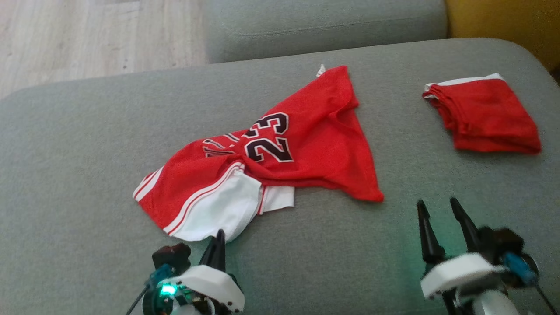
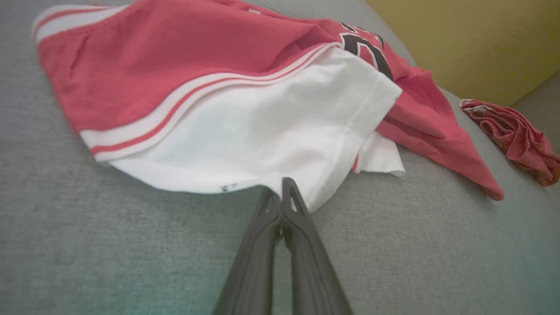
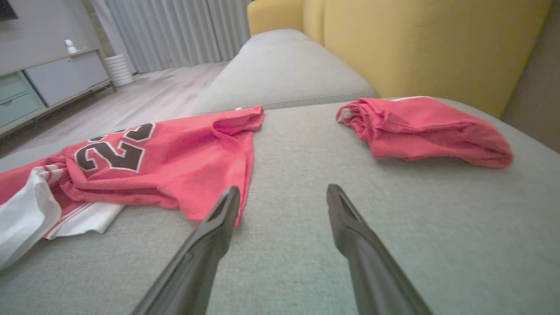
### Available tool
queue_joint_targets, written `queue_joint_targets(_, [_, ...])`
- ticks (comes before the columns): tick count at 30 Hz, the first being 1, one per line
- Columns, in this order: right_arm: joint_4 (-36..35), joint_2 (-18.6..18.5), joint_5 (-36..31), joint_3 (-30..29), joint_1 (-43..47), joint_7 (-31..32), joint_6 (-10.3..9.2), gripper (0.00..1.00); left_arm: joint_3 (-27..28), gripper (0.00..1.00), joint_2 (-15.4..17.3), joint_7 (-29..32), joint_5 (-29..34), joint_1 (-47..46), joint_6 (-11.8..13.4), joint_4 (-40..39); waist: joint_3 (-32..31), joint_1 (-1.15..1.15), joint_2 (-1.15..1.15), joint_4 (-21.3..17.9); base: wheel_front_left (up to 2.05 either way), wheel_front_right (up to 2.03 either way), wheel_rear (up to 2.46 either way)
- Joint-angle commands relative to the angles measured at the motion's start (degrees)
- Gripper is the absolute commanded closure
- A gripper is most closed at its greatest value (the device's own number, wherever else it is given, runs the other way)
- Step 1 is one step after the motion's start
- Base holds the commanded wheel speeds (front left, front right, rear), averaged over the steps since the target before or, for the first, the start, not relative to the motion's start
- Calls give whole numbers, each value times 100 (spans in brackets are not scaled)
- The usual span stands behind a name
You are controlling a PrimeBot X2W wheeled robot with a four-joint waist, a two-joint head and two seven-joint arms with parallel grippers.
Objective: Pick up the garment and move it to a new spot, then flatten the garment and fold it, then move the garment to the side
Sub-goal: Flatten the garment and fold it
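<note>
Left claw [image 2: 278, 192]: closed, fingers pressed together, tips at the hem of the white sleeve [image 2: 262, 131]. It appears to pinch that hem. The bite looks shallow, at the very edge of the cloth.
Right claw [image 1: 437, 205]: open, fingers spread, holding nothing, above bare sofa cushion [image 1: 87, 153].
Task item: red jersey [image 1: 284, 144] with the number 23, lying crumpled near the middle of the cushion, the white sleeve turned out at its near edge.
Bearing from the claws: the jersey lies directly ahead of the left claw and in contact with it. From the right claw it lies ahead and to the left, with its red corner [image 1: 372, 194] close by but apart.
Long axis: diagonal, from the striped near-left end to the far end towards the cushion's back edge.
Nearer arm: left.
Other item: folded red garment [image 1: 485, 116], far right of the cushion, well apart from the jersey and beyond the right claw.
Step in hand, as judged: the pick-up is starting from the sleeve.
Risk, as judged: a lift by the sleeve hem alone may slip or trail the body. The red corner is the right claw's natural second hold.
</note>
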Motion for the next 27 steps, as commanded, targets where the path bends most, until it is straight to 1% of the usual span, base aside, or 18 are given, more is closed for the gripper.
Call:
queue_joint_targets(1, [-93, -41, -41, 186, -441, 17, 37, 0, 195, 100, 9, -121, 48, -299, 33, -156, 41, -1, 0, 86, 0, 0, 0])
queue_joint_targets(5, [442, -41, -105, 262, -888, 187, 37, 0, 210, 100, 54, -280, 114, -321, 80, -327, 107, -1, 0, 278, 0, 0, 0])
queue_joint_targets(6, [786, -41, -117, 261, -1116, 284, 37, 0, 225, 100, 106, -330, 144, -304, 109, -457, 150, -1, 0, 391, 0, 0, 0])
queue_joint_targets(12, [1916, -41, -281, 128, -1678, 459, 37, 0, 280, 100, 248, -387, 185, -203, 228, -937, 270, -1, 0, 730, 0, 0, 0])
queue_joint_targets(19, [2740, -41, -323, 328, -2056, 532, 37, 0, 334, 100, 383, -350, 165, -41, 372, -1379, 329, -1, 0, 859, 0, 0, 0])
queue_joint_targets(20, [2820, -41, -305, 376, -2092, 555, 37, 6, 342, 100, 404, -341, 161, -23, 387, -1421, 327, -1, 0, 859, 0, 0, 0])
queue_joint_targets(21, [2890, -41, -280, 435, -2124, 576, 37, 29, 350, 100, 424, -333, 158, -7, 404, -1464, 322, -1, 0, 856, 0, 0, 0])
queue_joint_targets(23, [2978, -41, -219, 549, -2176, 552, 37, 65, 366, 100, 466, -324, 157, 28, 439, -1556, 281, -1, 0, 833, 0, 0, 0])
queue_joint_targets(24, [3000, -41, -221, 569, -2197, 502, 37, 79, 368, 100, 489, -318, 161, 45, 452, -1604, 251, -1, 0, 819, 0, 0, 0])
queue_joint_targets(25, [3006, -41, -185, 570, -2213, 429, 37, 100, 365, 100, 516, -311, 171, 60, 461, -1656, 216, -1, 0, 803, 0, 0, 0])
queue_joint_targets(27, [3008, -41, -116, 577, -2229, 281, 37, 100, 352, 100, 584, -303, 210, 88, 483, -1770, 112, -1, 0, 768, 0, 0, 0])
